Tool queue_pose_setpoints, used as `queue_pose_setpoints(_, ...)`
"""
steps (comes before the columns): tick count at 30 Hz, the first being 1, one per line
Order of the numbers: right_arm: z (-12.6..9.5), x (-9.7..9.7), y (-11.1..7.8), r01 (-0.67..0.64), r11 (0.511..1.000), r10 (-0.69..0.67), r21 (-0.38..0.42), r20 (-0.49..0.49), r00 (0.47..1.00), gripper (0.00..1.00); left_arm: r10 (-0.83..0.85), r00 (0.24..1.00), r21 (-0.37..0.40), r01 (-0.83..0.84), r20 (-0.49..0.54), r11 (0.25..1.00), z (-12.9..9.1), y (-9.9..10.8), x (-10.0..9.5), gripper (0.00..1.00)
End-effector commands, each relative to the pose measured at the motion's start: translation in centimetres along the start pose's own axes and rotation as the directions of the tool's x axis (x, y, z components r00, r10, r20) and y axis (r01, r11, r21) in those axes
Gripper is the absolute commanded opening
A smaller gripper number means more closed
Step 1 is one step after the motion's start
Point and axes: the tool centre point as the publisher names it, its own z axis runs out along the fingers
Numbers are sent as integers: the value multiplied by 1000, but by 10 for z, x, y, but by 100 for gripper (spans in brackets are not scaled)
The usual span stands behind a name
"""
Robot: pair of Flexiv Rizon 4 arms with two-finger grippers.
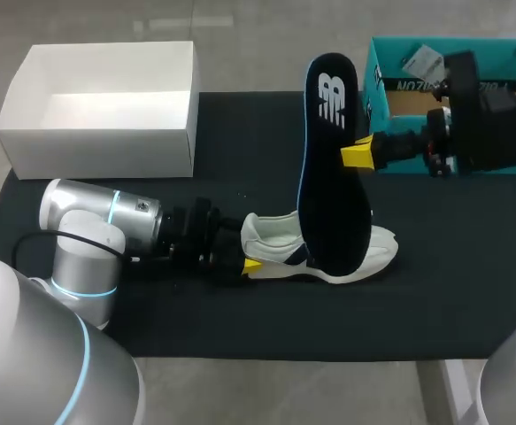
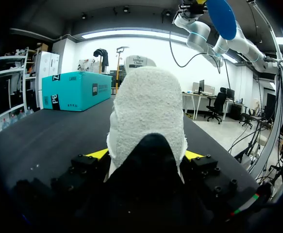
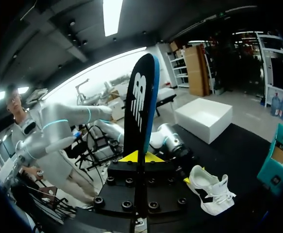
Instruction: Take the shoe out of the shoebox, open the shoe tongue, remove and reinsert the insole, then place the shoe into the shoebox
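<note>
- Now my right gripper point(image 1: 357, 152) pinches the insole point(image 1: 333, 204) by its edge; it could slip out.
- My left gripper point(image 1: 250, 258) hugs the shoe point(image 1: 368, 257); pushing hard could tip it.

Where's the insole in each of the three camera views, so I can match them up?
Head view: insole upright at centre, pinched by the right hand, above the white shoe.
Left wrist view: insole's blue underside high up beyond the white shoe's heel.
Right wrist view: insole standing between that hand's fingers.
Shared landmark: the white shoe, in all three.
</note>
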Motion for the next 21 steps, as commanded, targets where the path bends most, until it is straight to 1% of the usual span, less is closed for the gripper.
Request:
queue_pose_setpoints(1,-8,16,-15,-5,999,9,-40,104,995,0,0,1000,1,0,0,1000,0,0,0,0)
queue_pose_setpoints(10,-10,19,-20,-18,999,22,-31,108,994,0,0,1000,1,0,0,1000,0,0,0,0)
queue_pose_setpoints(21,-11,17,-20,-21,999,26,-37,119,993,0,0,1000,1,0,0,1000,0,0,0,0)
